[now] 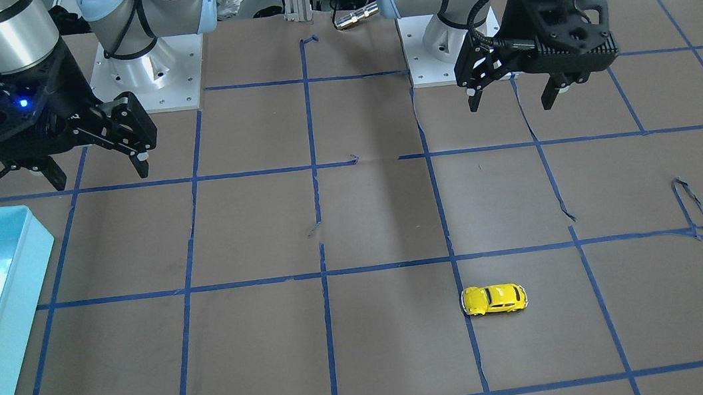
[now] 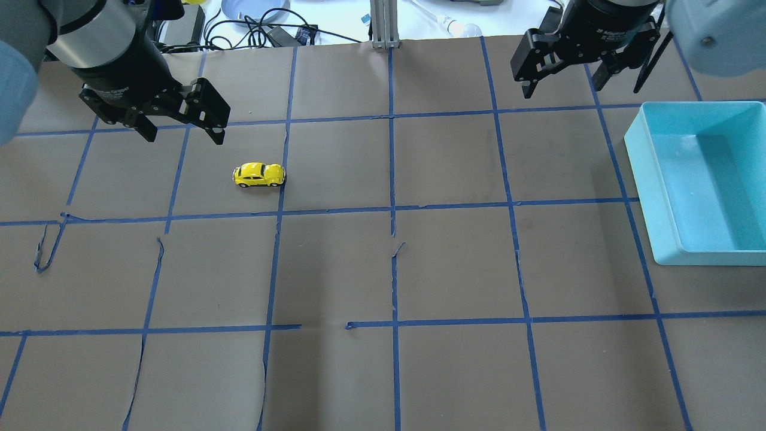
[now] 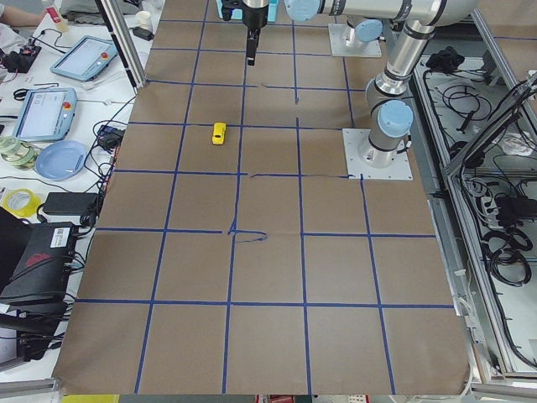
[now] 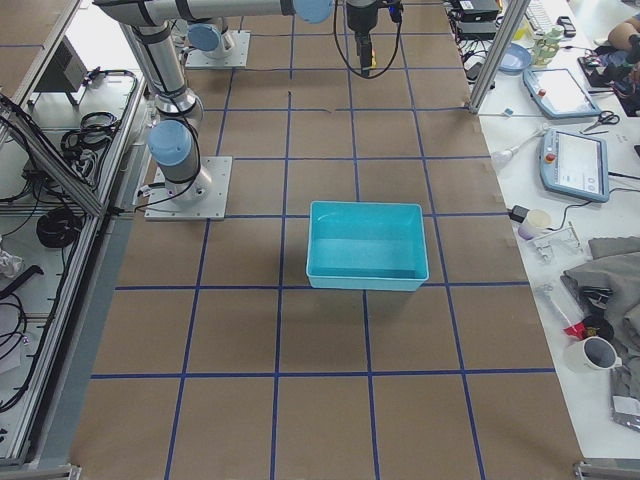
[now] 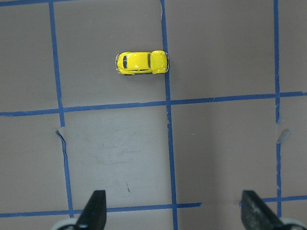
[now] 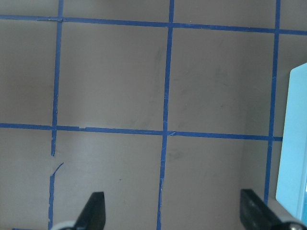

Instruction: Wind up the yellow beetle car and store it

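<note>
A table [image 2: 455, 269] covered in brown paper and crossed by a grid of blue tape lines [image 2: 392, 161] fills the scene. The two UR5e bases are bolted along its near edge, and both arms are held above the surface.

The left arm [image 2: 102, 42] comes in over the left half of the table. The right arm [image 2: 604, 18] comes in over the right half.

A turquoise plastic bin [image 2: 649, 197], rectangular and open-topped, sits flat on the paper at the far right of the table. One short wall is close below the right gripper in the overhead view. Its pale rim shows at the right edge of the right wrist view.

The left gripper [image 2: 184, 136] hangs above the table with its two black fingers spread wide and nothing between them. The right gripper [image 2: 562, 88] also hangs clear of the surface, fingers spread wide and holding nothing.

The yellow beetle car [image 2: 259, 175] stands on its wheels on the paper in the left half, on the far side from the bases and well apart from the bin. It lies lengthways from left to right, with its right end touching a blue tape line. In the left wrist view it lies ahead of the spread fingers, nearer the left one, and neither touches it.
</note>
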`<action>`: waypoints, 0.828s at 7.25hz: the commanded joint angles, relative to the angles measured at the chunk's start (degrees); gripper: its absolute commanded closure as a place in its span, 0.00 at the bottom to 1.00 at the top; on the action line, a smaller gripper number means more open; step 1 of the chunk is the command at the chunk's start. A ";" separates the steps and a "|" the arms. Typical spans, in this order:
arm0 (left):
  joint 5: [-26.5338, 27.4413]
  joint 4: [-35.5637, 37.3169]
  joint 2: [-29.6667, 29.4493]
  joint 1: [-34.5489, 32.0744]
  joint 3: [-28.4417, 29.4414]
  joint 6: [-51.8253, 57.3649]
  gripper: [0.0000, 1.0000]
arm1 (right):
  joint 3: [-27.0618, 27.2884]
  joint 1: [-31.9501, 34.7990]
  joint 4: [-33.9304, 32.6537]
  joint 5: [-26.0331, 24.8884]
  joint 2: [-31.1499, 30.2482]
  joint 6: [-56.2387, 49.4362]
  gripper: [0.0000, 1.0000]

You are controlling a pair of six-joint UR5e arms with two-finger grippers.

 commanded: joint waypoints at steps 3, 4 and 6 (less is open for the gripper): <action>-0.17 1.76 -1.61 0.13 0.07 4.57 0.00 | 0.00 0.00 0.00 0.00 0.00 0.07 0.00; -0.87 2.28 -2.48 0.13 0.07 11.82 0.00 | 0.00 0.00 0.08 0.00 0.00 -0.02 0.00; -0.88 8.94 -6.60 0.21 -0.80 26.78 0.05 | 0.09 0.00 0.08 0.00 0.09 -0.02 0.00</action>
